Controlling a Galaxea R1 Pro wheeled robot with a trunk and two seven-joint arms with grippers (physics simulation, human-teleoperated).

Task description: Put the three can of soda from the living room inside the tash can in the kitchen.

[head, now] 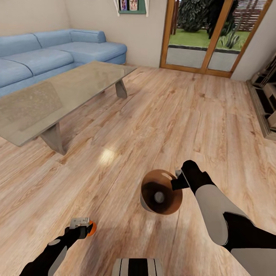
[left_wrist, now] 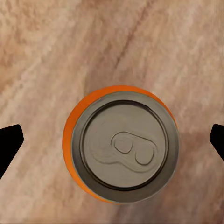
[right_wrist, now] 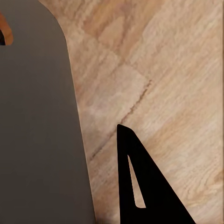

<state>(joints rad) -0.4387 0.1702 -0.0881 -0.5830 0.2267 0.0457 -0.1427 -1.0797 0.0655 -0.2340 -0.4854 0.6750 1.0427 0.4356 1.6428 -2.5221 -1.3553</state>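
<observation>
The head camera looks forward and down from high up over the plank floor (head: 161,115), taking in the glass table (head: 57,96), the blue sofa (head: 46,53) and both arms below. The left wrist camera faces straight down, very near an orange can (left_wrist: 122,144), the same can seen small at the head view's lower left (head: 91,228). The right wrist camera sits close against the bin's grey outer wall (right_wrist: 37,126), the bin (head: 161,191) the head view shows from above

Glass table (head: 57,96) upper left of frame, sofa (head: 50,53) behind it, trash can (head: 161,197) lower centre on floor (head: 172,115), one can (head: 159,197) inside, another can (head: 90,229) lower left, glass door (head: 207,34) upper right.
</observation>
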